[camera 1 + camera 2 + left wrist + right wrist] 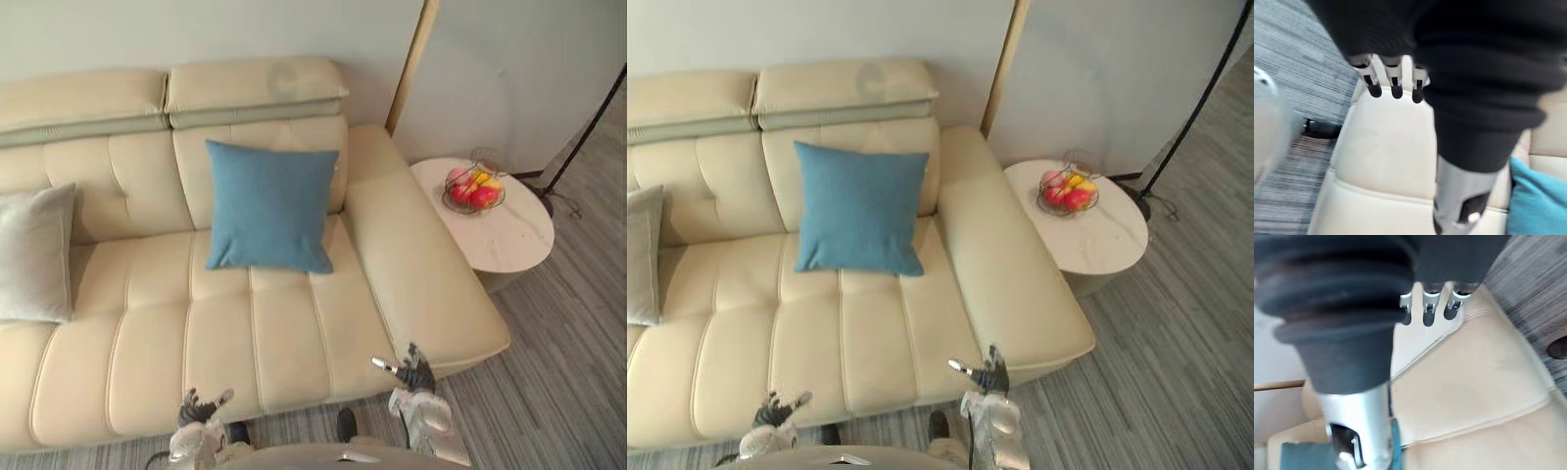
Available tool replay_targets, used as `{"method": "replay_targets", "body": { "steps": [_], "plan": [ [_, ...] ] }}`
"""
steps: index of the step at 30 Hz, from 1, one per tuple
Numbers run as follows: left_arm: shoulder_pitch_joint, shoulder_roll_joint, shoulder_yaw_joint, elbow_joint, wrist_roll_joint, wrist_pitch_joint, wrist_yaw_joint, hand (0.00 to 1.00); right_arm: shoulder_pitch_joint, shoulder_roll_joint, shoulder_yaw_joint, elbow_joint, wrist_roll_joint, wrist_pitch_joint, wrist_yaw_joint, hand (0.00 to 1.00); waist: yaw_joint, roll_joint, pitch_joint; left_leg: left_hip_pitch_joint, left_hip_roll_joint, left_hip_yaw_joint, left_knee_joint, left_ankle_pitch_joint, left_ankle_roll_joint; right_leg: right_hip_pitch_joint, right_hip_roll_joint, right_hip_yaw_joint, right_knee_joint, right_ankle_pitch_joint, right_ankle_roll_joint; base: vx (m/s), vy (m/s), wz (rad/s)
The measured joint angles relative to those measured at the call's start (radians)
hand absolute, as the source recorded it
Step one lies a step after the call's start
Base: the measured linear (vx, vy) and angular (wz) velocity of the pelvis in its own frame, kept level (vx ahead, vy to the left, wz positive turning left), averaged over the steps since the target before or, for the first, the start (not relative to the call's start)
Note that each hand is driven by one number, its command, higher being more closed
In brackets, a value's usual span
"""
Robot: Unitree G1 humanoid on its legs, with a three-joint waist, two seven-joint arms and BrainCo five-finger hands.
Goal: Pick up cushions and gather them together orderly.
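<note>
Left eye view: blue cushion (271, 204) at sofa (294, 333) back, grey cushion (34, 253) at left edge, ungathered; left hand (199, 409), right hand (415, 375) fingers slack, empty.

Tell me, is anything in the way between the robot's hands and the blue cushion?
Nothing visible is. Only bare sofa seat lies between the blue cushion and the left hand and right hand at the sofa's front edge. The grey cushion sits off at the left end.

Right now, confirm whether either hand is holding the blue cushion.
No: the blue cushion leans against the sofa backrest, far from the left hand and right hand.
</note>
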Motion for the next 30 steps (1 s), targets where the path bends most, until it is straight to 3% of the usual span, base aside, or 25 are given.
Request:
{"method": "replay_targets", "body": {
  "steps": [7,15,17,18,19,20,21,22,23,24,25,26,27,29,30],
  "plan": [
    [-0.029,0.049,0.01,0.141,0.034,0.017,-0.022,0.0,-0.036,-0.01,-0.156,0.285,-0.019,0.037,0.018,0.0,-0.009,-0.007,-0.004,0.093,-0.012,0.012,0.0,-0.041,-0.005,0.081,0.001,0.046,-0.023,0.014,0.014,0.05,0.014,-0.19],
    [-0.036,0.056,0.065,0.172,0.037,0.02,-0.028,0.0,-0.044,-0.022,-0.201,0.312,-0.017,0.052,0.02,0.0,-0.008,-0.03,0.028,0.151,-0.034,0.071,0.001,-0.075,0.003,0.067,0.004,0.139,0.0,0.017,0.012,-0.01,0.029,-0.36],
    [-0.045,0.057,0.081,0.168,0.037,0.019,-0.027,0.0,-0.045,-0.014,-0.202,0.311,-0.014,0.052,0.019,0.0,-0.008,-0.041,0.05,0.14,-0.029,0.089,0.05,-0.1,0.01,0.06,0.004,0.129,0.014,-0.004,-0.024,-0.05,-0.001,-0.24],
    [-0.051,0.054,0.091,0.163,0.036,0.02,-0.025,0.0,-0.046,-0.011,-0.201,0.311,-0.013,0.052,0.019,0.0,-0.003,-0.041,0.053,0.116,-0.019,0.095,0.091,-0.117,0.027,0.049,-0.005,0.092,0.023,-0.025,-0.084,-0.05,0.002,-0.27],
    [-0.051,0.043,0.092,0.147,0.035,0.02,-0.021,0.0,-0.05,-0.012,-0.202,0.31,-0.013,0.051,0.019,0.0,0.006,-0.016,0.052,0.089,-0.001,0.105,0.113,-0.121,0.05,0.032,-0.025,-0.031,0.063,-0.073,-0.178,-0.01,-0.022,-0.23],
    [-0.054,0.031,0.111,0.133,0.035,0.019,-0.018,0.0,-0.068,-0.01,-0.205,0.31,-0.009,0.047,0.019,0.0,0.006,-0.005,0.074,0.077,0.021,0.107,0.139,-0.113,0.05,-0.036,-0.057,-0.071,0.271,-0.125,-0.103,0.0,0.0,0.0],
    [-0.056,0.036,0.118,0.13,0.035,0.018,-0.017,0.0,-0.071,-0.005,-0.203,0.309,-0.009,0.044,0.019,0.0,-0.001,-0.011,0.077,0.064,0.021,0.095,0.156,-0.114,0.05,-0.067,-0.073,-0.086,0.398,-0.152,-0.086,0.04,-0.078,0.43],
    [-0.057,0.054,0.114,0.126,0.035,0.018,-0.016,0.0,-0.072,0.004,-0.198,0.314,-0.01,0.043,0.019,0.0,-0.005,-0.039,0.074,0.052,0.015,0.067,0.184,-0.115,0.052,-0.088,-0.102,-0.096,0.58,-0.184,-0.051,0.04,-0.127,0.8],
    [-0.061,0.084,0.124,0.108,0.033,0.02,-0.016,0.0,-0.068,0.02,-0.198,0.334,-0.011,0.044,0.019,0.0,-0.004,-0.093,0.068,0.005,-0.009,0.029,0.269,-0.124,0.051,-0.092,-0.126,-0.113,0.642,-0.174,-0.006,-0.01,-0.166,0.56],
    [-0.06,0.073,0.14,0.103,0.026,0.022,-0.012,0.0,-0.104,0.016,-0.18,0.333,-0.014,0.043,0.018,0.0,0.017,-0.096,0.069,-0.086,0.0,-0.001,0.348,-0.159,0.058,-0.064,-0.103,-0.104,0.519,-0.15,0.019,-0.09,-0.102,0.19],
    [-0.063,0.063,0.139,0.103,0.022,0.022,-0.01,0.0,-0.123,0.007,-0.181,0.33,-0.015,0.042,0.018,0.0,0.031,-0.064,0.066,-0.097,-0.013,-0.025,0.314,-0.159,0.068,-0.026,-0.087,-0.086,0.423,-0.136,0.02,-0.18,0.031,-0.59],
    [-0.057,0.041,0.114,0.094,0.011,0.018,-0.001,0.0,-0.17,-0.02,-0.179,0.334,-0.021,0.042,0.015,0.0,0.052,-0.029,0.092,-0.087,-0.005,-0.013,0.251,-0.099,0.082,0.016,-0.056,-0.109,0.379,-0.185,-0.009,-0.2,0.068,-0.48],
    [-0.065,0.058,0.099,0.096,0.005,0.019,0.004,0.0,-0.194,-0.007,-0.164,0.334,-0.022,0.042,0.015,0.0,0.048,-0.041,0.102,-0.125,-0.021,-0.011,0.27,-0.089,0.09,0.025,-0.07,-0.129,0.336,-0.23,-0.014,-0.19,-0.006,-0.41],
    [-0.09,0.067,0.063,0.103,-0.004,0.019,0.006,0.0,-0.227,-0.003,-0.157,0.332,-0.021,0.04,0.014,0.0,0.044,-0.013,0.138,-0.162,0.003,-0.035,0.313,-0.091,0.081,0.064,-0.044,-0.174,0.245,-0.203,-0.002,-0.21,-0.091,0.12],
    [-0.09,0.053,0.042,0.103,-0.005,0.018,0.005,0.0,-0.216,-0.005,-0.158,0.333,-0.023,0.041,0.013,0.0,0.041,0.026,0.164,-0.157,0.019,-0.051,0.317,-0.086,0.068,0.105,-0.025,-0.188,0.194,-0.18,-0.009,-0.23,-0.04,0.24]
  ]
}}
